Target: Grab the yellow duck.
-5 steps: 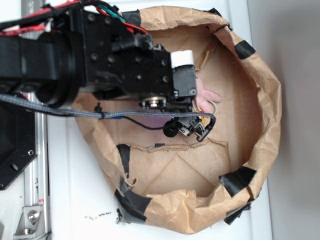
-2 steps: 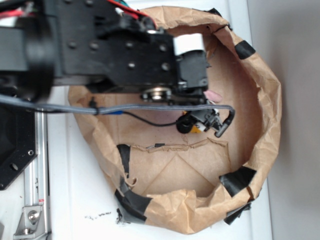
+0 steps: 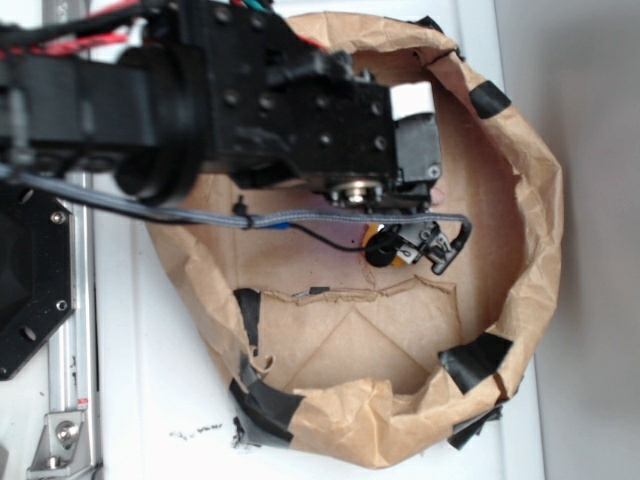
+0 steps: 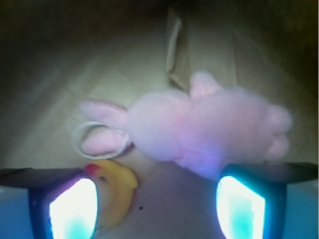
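Inside the paper bag (image 3: 520, 150), the tool (image 4: 157, 209) is held spread above two toys.
The yellow duck (image 4: 115, 196) (red beak up) is seen against the inner side of the left finger (image 4: 72, 209), ungripped; the pink plush bunny (image 4: 209, 132) is laid just beyond, overlapping the right finger (image 4: 244, 209).

Brown paper bag (image 3: 530, 200) holds yellow duck (image 4: 117, 196), pink bunny (image 4: 209, 129).

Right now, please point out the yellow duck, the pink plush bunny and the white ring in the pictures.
yellow duck (image 4: 115, 196): wrist view, on its rounded body, below the red-orange beak.
pink plush bunny (image 4: 209, 132): wrist view, on the middle of its fuzzy body.
white ring (image 4: 79, 133): wrist view, on the ring's left arc.
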